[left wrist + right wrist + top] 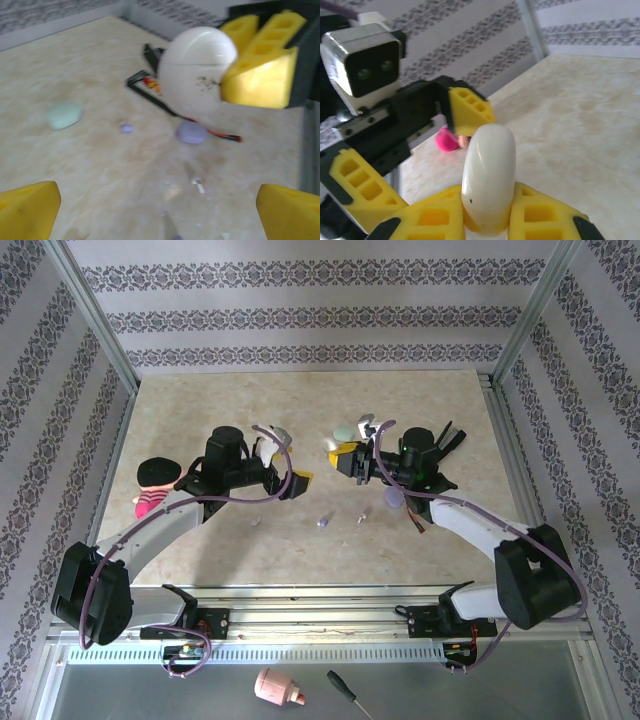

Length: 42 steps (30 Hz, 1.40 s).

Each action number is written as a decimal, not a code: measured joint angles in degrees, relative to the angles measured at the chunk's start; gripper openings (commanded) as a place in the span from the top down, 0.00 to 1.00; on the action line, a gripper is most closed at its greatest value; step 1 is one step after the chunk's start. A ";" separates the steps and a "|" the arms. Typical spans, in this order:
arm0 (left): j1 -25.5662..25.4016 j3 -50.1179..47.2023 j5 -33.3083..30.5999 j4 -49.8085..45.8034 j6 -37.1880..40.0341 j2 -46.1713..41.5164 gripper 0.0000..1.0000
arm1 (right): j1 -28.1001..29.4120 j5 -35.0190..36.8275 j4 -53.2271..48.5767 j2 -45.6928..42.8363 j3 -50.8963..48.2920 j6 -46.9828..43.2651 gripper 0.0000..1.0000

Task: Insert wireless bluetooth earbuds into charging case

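Case point(195, 70), white and closed, clamped between the right gripper point(487, 212) fingers, upper centre of the left wrist view, probably presented for opening. Left gripper point(159, 212) fingers stand wide apart. Lilac earbud point(126, 128) and whitish earbud point(198, 185) lie on the table point(75, 60) below.

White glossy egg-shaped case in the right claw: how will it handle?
Likely slippery: the white glossy egg-shaped plastic case is smooth and curved, and the right claw pinches it at one end, so it may twist or squirt out. Probably rigid: a hard shell with a lid seam. Set on the beige tabletop, its rounded body would likely rock or roll.
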 measured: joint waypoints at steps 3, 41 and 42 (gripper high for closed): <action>-0.02 -0.90 7.48 4.59 -0.02 -0.11 0.02 | 0.39 -4.13 -4.74 -2.95 1.75 -1.90 0.92; -0.59 -2.80 25.35 20.46 -4.76 -1.38 0.95 | 4.63 -15.74 -10.25 -4.61 6.25 -4.81 0.52; -0.59 -2.80 24.94 20.11 -3.96 -1.51 0.95 | 4.63 -15.56 -10.32 -4.63 6.25 -4.55 0.52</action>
